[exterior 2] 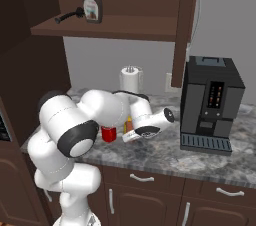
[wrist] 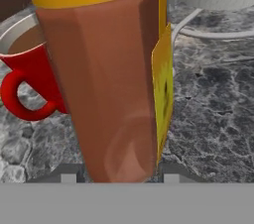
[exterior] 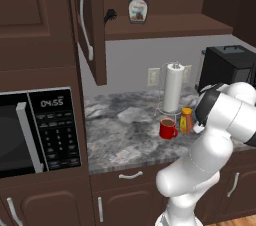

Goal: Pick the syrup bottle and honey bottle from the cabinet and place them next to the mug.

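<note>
The honey bottle [wrist: 109, 79], orange-amber with a yellow cap, sits between my fingertips, and my gripper [wrist: 119, 176] is shut on it. It stands upright just right of the red mug [exterior: 168, 128] on the counter, honey bottle [exterior: 186, 120] close to the mug. From the right side, the mug [exterior 2: 108, 133] and a sliver of the honey bottle [exterior 2: 129, 125] show beside my hand. The mug [wrist: 30, 79] holds brown liquid. The dark syrup bottle [exterior: 138, 7] stands on the shelf of the open cabinet [exterior: 165, 25], syrup bottle [exterior 2: 92, 6] far above my hand.
A paper towel holder [exterior: 173, 87] stands just behind the mug. A black coffee machine [exterior 2: 210, 105] sits to the right on the marble counter [exterior: 120, 135]. The cabinet door [exterior: 92, 25] hangs open. A small black object [exterior: 110, 16] lies on the shelf. A microwave [exterior: 35, 130] is at left.
</note>
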Available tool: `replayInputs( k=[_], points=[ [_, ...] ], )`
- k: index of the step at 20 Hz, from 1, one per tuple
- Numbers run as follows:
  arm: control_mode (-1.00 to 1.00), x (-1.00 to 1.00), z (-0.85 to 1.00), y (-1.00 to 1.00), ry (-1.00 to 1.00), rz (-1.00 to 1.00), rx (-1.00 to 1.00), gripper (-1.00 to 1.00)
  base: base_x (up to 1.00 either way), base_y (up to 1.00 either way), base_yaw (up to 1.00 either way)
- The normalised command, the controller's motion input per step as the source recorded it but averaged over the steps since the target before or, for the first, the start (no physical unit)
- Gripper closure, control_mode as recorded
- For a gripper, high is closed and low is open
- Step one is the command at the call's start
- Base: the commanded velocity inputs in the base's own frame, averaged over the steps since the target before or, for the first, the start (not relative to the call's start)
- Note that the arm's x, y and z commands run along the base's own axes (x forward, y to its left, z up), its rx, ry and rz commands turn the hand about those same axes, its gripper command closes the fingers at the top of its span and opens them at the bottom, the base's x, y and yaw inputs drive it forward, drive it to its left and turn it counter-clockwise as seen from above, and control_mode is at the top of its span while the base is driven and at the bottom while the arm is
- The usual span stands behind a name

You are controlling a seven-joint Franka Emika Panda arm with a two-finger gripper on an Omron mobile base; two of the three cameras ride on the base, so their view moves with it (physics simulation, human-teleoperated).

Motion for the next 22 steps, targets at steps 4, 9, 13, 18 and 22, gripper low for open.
replayInputs(
  k=[4, 9, 13, 18, 22],
  points=[
    [-1.0, 0.0, 0.0, 0.0, 0.0, 0.0, 0.0, -1.0, 0.0, 0.0, 0.0],
    [-1.0, 0.0, 0.0, 0.0, 0.0, 0.0, 0.0, -1.0, 0.0, 0.0, 0.0],
    [-1.0, -0.22, 0.0, 0.0, -0.07, 0.0, 0.0, -1.0, 0.0, 0.0, 0.0],
    [-1.0, -0.43, 0.19, 0.0, -0.15, -0.03, 0.0, -1.0, 0.0, 0.0, 0.0],
    [-1.0, -0.59, 0.52, 0.0, -0.19, -0.02, 0.0, -1.0, 0.0, 0.0, 0.0]
  ],
)
